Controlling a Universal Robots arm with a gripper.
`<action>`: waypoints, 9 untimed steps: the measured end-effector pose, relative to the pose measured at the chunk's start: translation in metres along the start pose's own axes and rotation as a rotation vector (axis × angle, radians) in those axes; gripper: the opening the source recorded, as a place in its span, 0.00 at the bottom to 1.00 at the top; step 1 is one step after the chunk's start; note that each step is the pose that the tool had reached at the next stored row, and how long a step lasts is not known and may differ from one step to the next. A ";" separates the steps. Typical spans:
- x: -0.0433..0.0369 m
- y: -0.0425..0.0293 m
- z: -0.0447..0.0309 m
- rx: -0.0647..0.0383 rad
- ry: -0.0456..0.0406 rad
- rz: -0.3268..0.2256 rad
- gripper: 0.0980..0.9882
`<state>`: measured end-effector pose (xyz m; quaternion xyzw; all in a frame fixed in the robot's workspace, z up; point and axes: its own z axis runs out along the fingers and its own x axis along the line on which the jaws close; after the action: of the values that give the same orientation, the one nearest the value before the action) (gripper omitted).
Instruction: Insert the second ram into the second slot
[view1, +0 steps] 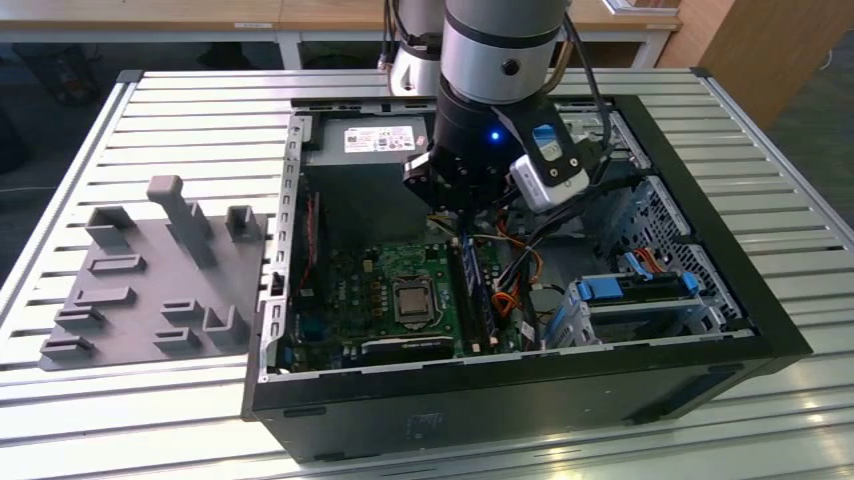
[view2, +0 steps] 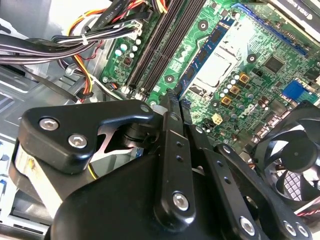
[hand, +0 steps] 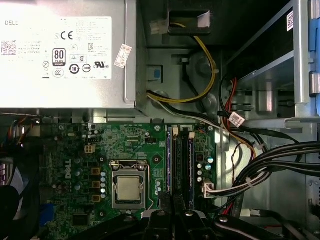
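Ram (hand: 169, 160): a thin blue stick standing on edge in the slot nearest the socket (hand: 128, 189), seen from above as a narrow blue line. It is one of two blue sticks I can make out, and I take it to be the task's part. Whether it is fully home and latched cannot be told.

Gripper (view2: 177, 102): the fingers are drawn together to a narrow slit with nothing seen between them. In both wrist views the tips hang over one end of the slots (hand: 182, 161), and contact with the ram is not confirmed.

Step in hand, by judgement: placement into the slot looks done and seating is the point in question. Any further press calls for a straight downward load on the top edge, in line with the slot and without side tilt.

Materials: the ram is a rigid, flat board that is stiff on edge but would flex sideways. The slots are long black plastic channels. The board (hand: 75, 145) is glossy green and densely populated. The fingers are matt black metal with bolt heads. Bundled black cables (hand: 270, 165) lie beside the slots, clear of them.
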<state>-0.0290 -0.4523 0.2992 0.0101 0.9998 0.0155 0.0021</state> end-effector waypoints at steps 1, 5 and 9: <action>0.0000 -0.0001 0.0002 0.000 0.0000 0.000 0.04; 0.0000 -0.0005 0.0012 0.000 0.0000 0.000 0.04; 0.0000 -0.0009 0.0021 0.000 0.0000 0.000 0.04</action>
<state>-0.0290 -0.4531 0.2971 0.0101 0.9998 0.0155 0.0021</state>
